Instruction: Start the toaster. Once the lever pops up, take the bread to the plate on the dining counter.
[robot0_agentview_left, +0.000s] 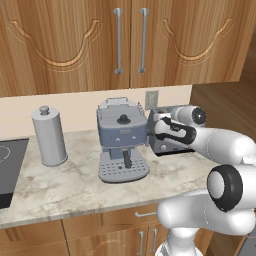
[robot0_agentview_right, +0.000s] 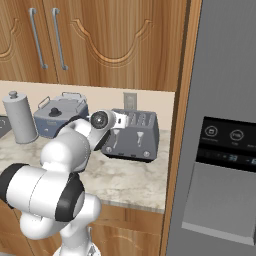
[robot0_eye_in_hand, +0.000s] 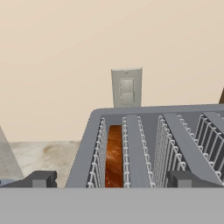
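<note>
Marbled counter holds an unlabelled toaster (robot0_agentview_right: 135, 135) with bread (robot0_eye_in_hand: 114, 155) inside.

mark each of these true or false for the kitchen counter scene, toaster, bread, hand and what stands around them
1. The bread sits down in a slot of the toaster. True.
2. The hand is shut on the bread. False: its fingers stand wide apart, holding nothing.
3. The espresso machine stands between the steel canister and the toaster. True.
4. The bread is in the toaster's rightmost slot. False: in the hand view it is in the leftmost slot.
5. A wall outlet is on the wall behind the toaster. True.
</note>
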